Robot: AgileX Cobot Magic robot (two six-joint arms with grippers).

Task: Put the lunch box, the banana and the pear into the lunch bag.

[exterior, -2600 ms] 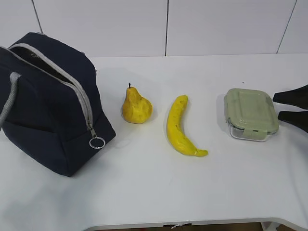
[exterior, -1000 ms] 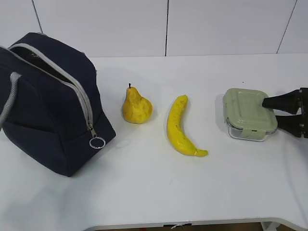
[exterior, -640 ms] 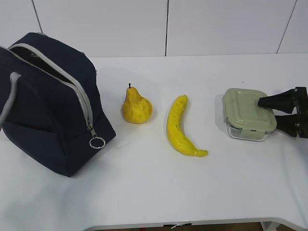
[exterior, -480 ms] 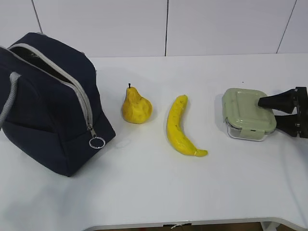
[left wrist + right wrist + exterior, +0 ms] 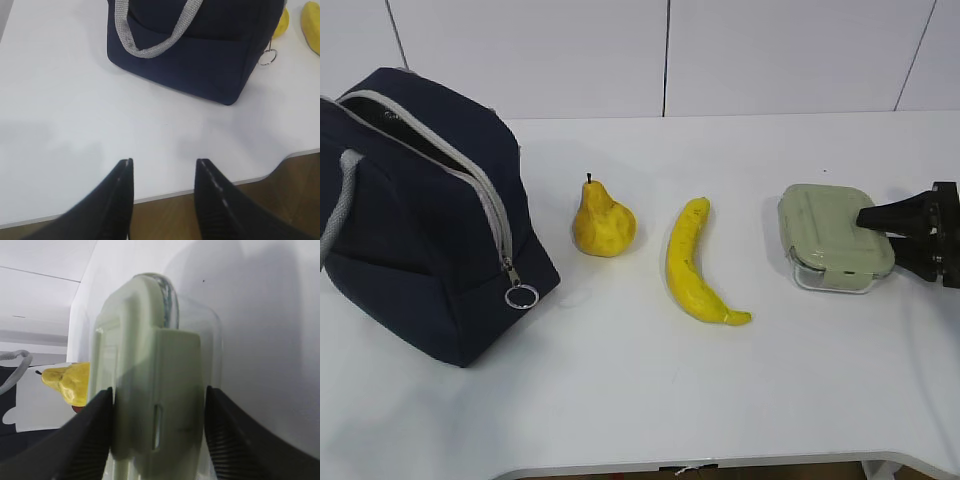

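We see lunch box flat on tabletop, right side, long axis running front-to-back, contents unclear. Right gripper jaws straddle it, contact unclear. Left gripper released.

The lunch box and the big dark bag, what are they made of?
The lunch box has a see-through base, probably glass or clear plastic, since the table shows through it. Its pale green lid looks like matte plastic, smooth with moulded ridges and a clip. The lunch bag looks like soft woven navy fabric: it sags and creases. Its handle is grey woven webbing, and the shiny ring pull looks like metal.
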